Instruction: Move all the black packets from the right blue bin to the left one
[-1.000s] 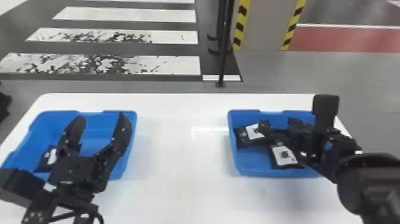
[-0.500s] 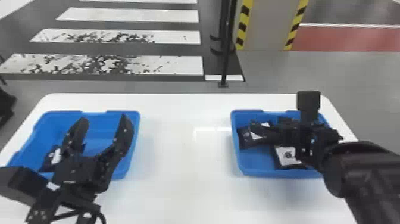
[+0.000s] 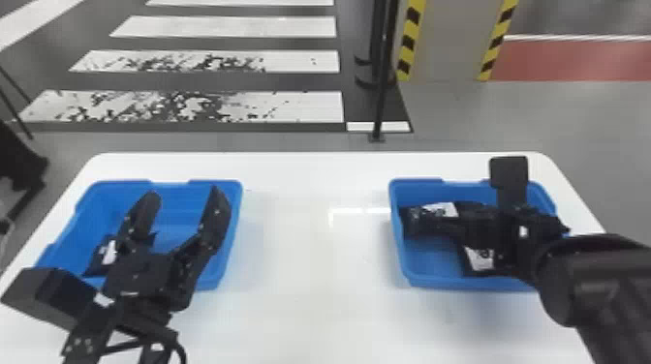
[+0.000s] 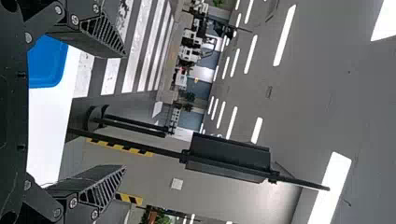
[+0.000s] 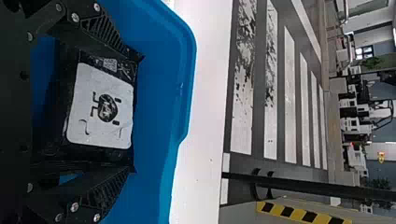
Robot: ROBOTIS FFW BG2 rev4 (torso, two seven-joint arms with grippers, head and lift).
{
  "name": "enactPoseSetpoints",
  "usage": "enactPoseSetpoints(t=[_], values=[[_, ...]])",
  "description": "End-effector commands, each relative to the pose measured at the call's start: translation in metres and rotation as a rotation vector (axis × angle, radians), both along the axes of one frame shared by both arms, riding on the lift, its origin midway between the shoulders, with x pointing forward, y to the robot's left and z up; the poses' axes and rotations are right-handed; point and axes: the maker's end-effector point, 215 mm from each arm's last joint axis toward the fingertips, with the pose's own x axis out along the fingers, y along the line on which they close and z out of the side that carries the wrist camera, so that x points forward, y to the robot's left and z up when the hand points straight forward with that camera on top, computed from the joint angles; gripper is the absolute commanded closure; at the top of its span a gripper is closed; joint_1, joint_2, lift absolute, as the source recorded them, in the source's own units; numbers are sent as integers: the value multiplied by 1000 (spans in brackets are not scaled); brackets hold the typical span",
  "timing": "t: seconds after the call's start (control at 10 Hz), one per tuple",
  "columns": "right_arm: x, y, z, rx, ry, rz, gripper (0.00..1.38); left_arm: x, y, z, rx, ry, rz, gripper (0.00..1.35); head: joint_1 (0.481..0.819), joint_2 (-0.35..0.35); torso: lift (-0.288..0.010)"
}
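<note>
Right wrist view: in the right bin (image 5: 161, 84), between the open jaws of our right gripper (image 3: 443, 220), we see a black packet (image 5: 100, 154), its white label (image 5: 81, 112) bearing a round emblem (image 5: 108, 108). Head view: another packet (image 3: 96, 259) by our left gripper (image 3: 184, 193), jaws apart.

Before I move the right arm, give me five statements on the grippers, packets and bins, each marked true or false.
1. The right black two-fingered gripper is open, with a white-labelled black packet between its fingers. True.
2. The left black two-fingered gripper is holding a packet. False: it is open with nothing between its fingers.
3. A white-labelled black packet lies in the left blue plastic bin. True.
4. The two bins touch each other. False: a stretch of white tabletop lies between them.
5. The right blue plastic bin is empty. False: black packets with white labels are in it.
</note>
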Motion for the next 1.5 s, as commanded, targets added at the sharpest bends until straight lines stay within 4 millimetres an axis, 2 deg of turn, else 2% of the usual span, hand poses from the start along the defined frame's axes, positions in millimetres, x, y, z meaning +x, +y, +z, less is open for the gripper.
enactPoseSetpoints(t=[0.0,0.1,0.2,0.3,0.6,1.0,1.2,1.4], values=[[-3,-6,-7,-2,23,-13,317,0,1,0,-5,0,1,219,695,-2,-168],[-6,-5,-11,5,36,-12,601,0,1,-4,-5,7,3,219,695,-7,-168],[-8,-2,-13,16,42,-10,955,-1,3,-6,-6,9,5,219,695,-8,-168],[-8,3,-16,54,39,-8,1111,-1,1,-7,-6,9,1,219,695,-7,-168],[-7,8,-16,136,11,-4,1156,0,2,-8,-11,7,2,220,695,9,-168],[-22,-15,10,176,-82,-51,1157,-1,4,-5,-13,-7,8,219,695,-8,-168],[-34,-11,47,213,-157,-41,1156,-4,6,5,-17,-43,14,219,695,-14,-168],[-32,15,104,334,-265,29,1156,-5,-11,16,-43,-77,-18,214,695,-9,-168]])
